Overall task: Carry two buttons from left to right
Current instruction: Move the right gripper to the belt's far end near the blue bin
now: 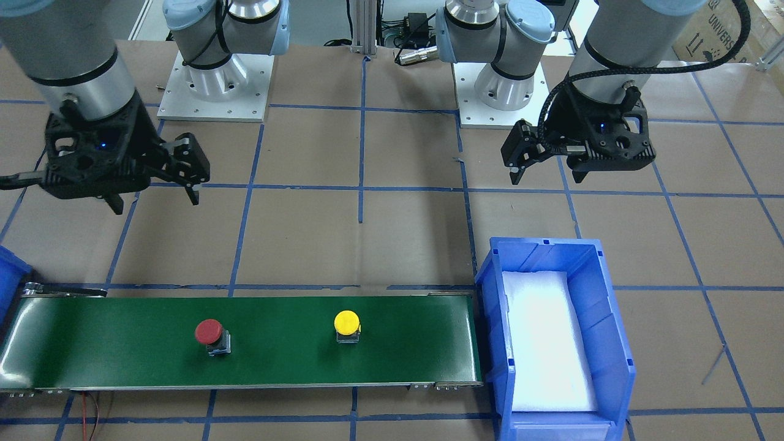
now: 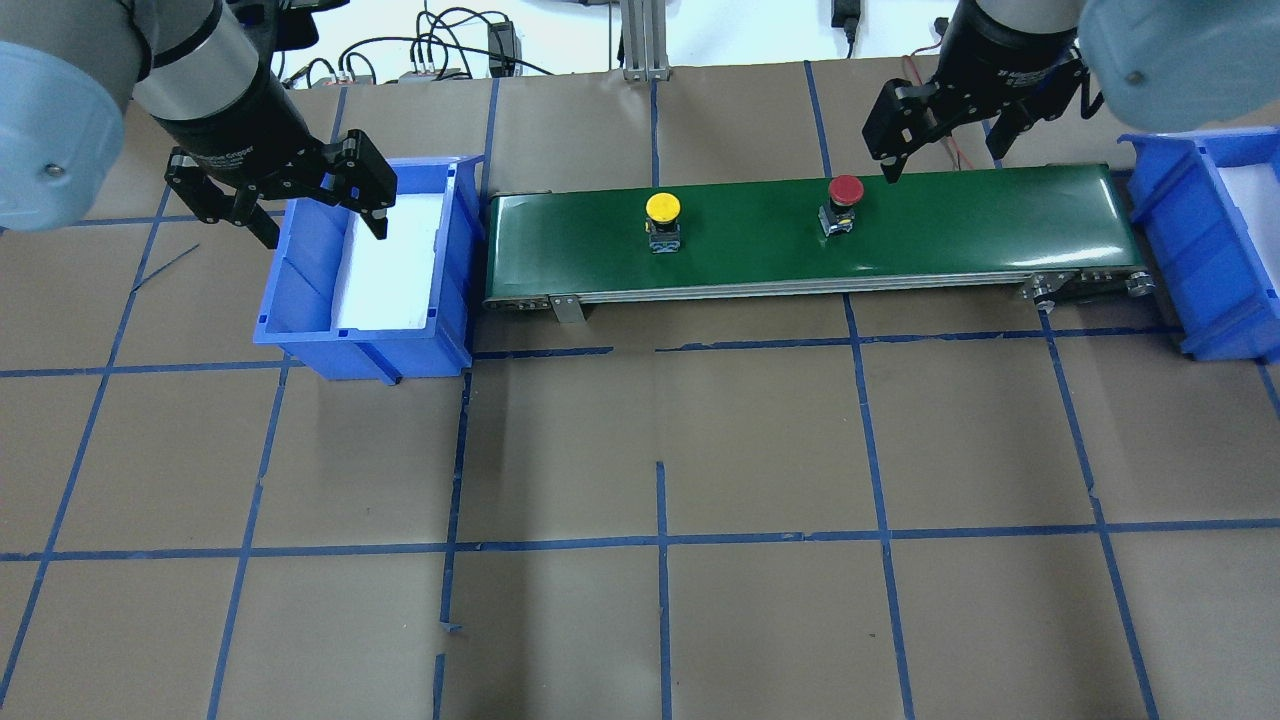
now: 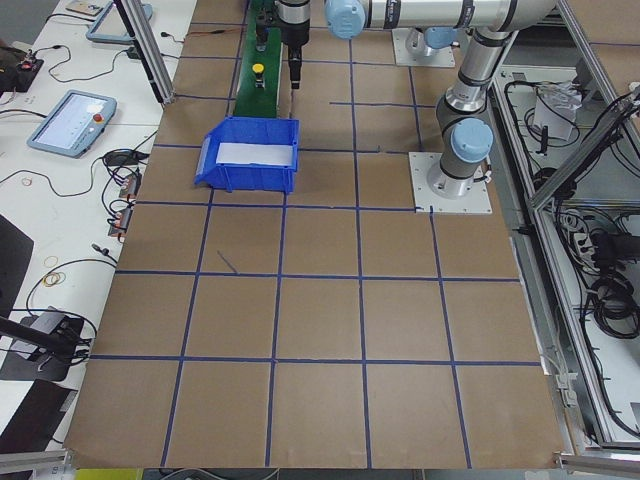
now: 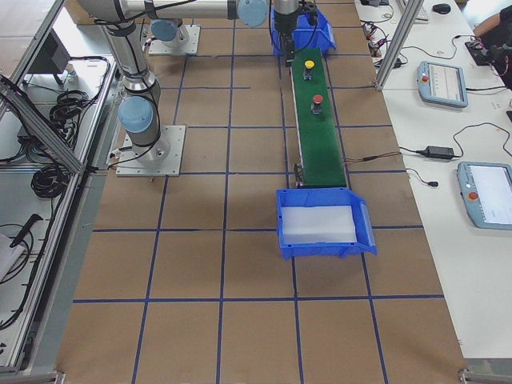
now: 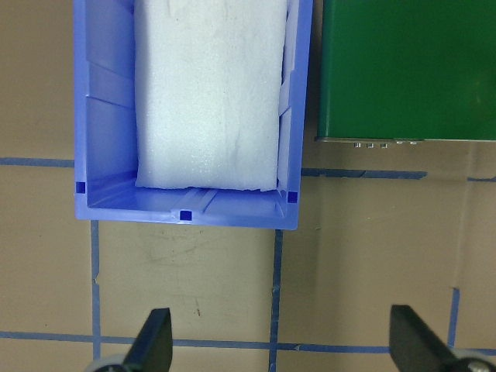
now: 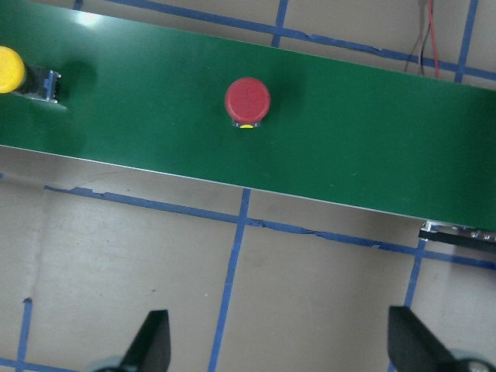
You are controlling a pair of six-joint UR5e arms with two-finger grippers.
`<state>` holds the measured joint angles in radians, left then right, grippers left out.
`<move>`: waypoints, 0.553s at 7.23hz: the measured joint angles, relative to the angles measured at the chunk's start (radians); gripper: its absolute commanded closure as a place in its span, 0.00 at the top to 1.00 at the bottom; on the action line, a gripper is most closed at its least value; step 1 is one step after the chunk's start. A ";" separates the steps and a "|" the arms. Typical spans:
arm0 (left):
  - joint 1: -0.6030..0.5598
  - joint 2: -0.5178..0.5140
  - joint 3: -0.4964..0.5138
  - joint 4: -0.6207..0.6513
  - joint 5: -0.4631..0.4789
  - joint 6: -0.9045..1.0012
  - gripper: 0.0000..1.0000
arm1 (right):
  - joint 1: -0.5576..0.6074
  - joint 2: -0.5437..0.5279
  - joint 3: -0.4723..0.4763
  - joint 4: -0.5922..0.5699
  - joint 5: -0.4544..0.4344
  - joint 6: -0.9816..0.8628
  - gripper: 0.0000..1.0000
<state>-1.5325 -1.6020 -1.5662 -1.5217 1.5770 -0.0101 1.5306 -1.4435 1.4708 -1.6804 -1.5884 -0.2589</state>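
Red-capped button point(image 1: 209, 331) upright on the green conveyor belt point(image 1: 122, 343), lower left of centre in the front-facing view; yellow-capped button point(image 1: 346, 322) upright on the same belt, near lower centre, well apart from the red one. Both on short black-and-silver bodies, touched by neither pincer. In the overhead view the order mirrored: yellow cap left of red, both in the upper middle of the frame. Belt lying along the bottom of the front-facing view, its right end just beside a blue bin point(image 1: 612, 343) lined with a white foam pad point(image 1: 548, 343); corner of a second blue bin point(image 1: 9, 275) at the left edge, by the belt's other end. Left gripper point(image 1: 546, 177) in the upper right of the front-facing view, raised above the table, fingers spread wide and holding nothing; from overhead, hanging over the foam-lined bin in the upper left; in its wrist view, both fingertips point(image 5: 155, 345) at the bottom edge, far apart, bin at upper left, belt end at upper right. Right gripper point(image 1: 154, 201) at the left of the front-facing view, also raised, fingers spread and bare; in its wrist view, red cap at upper centre, yellow cap cut by the upper left edge. Brown table point(image 1: 404, 239) crossed by blue tape lines.
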 measured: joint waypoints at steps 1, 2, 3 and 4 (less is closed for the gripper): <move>0.000 0.000 0.000 0.000 0.000 0.000 1.00 | -0.051 0.023 -0.023 0.014 0.003 -0.104 0.99; 0.000 -0.001 0.000 0.000 0.000 0.000 1.00 | -0.108 0.045 -0.034 0.018 0.007 -0.249 0.99; 0.000 -0.001 0.000 0.001 0.000 0.000 1.00 | -0.162 0.068 -0.039 0.014 0.008 -0.399 0.99; 0.000 -0.001 0.000 0.001 0.000 0.000 1.00 | -0.207 0.103 -0.044 -0.016 0.008 -0.555 0.98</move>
<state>-1.5324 -1.6027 -1.5664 -1.5204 1.5769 -0.0103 1.3236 -1.3408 1.4264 -1.6965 -1.5804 -0.8136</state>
